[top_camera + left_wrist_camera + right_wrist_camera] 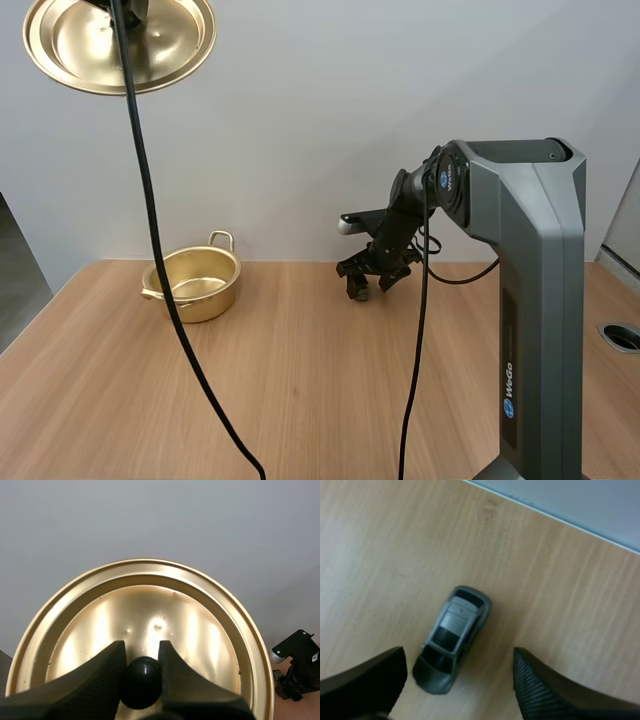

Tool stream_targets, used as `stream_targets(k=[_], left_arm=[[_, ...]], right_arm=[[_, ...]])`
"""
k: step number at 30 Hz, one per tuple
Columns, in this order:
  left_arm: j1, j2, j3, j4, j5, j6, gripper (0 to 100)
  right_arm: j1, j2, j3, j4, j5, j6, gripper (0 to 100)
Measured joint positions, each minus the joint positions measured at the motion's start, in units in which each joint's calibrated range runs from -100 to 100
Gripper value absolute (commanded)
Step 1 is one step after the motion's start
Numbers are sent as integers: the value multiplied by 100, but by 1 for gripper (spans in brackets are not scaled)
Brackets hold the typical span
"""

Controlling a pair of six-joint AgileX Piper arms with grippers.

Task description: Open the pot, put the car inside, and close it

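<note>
While left gripper (141, 650) is clamping the lid knob (141, 680), right gripper (456, 655) is hovering spread over car (451, 640): likely light, hard; pinch sides.

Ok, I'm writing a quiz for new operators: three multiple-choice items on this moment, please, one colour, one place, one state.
1. What colour is the round metal pot? A gold; B red; C black.
2. Where is the small grey toy car? A in the pot; B on the wooden table; C lifted in the air.
3. What is the left gripper doing? A open over the table; B shut on the car; C shut on the gold lid's black knob.
Answers: 1 A, it shines gold; 2 B, it lies on the wood beneath the right gripper's open fingers; 3 C, its fingers pinch the knob.
</note>
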Motion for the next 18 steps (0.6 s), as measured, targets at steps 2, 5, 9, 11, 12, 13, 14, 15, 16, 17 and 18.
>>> stream_targets(k=[2,5,9,11,12,13,14,15,16,17,18], left_arm=[[0,0,0,0,0,0,0],[0,0,0,0,0,0,0],[0,0,0,11,0,30,0],[0,0,0,40,0,51,0],[0,0,0,41,0,51,0],[0,0,0,54,0,65,0],[0,0,0,81,0,65,0],[0,0,0,82,0,90,0],[0,0,0,82,0,90,0],[0,0,0,82,0,90,0],[0,0,0,82,0,107,0]], right_arm=[[46,14,0,0,-15,-37,100],[122,14,0,138,-36,-124,100],[204,30,0,205,-36,-133,28],[211,63,0,205,-36,-61,0],[211,69,0,194,-36,52,0],[211,82,0,179,-36,156,0],[204,100,-13,179,-36,220,0],[204,100,-13,179,-36,277,0],[204,100,-13,179,-36,310,0],[204,100,-13,179,-36,311,0],[204,107,-13,179,-36,294,0]])
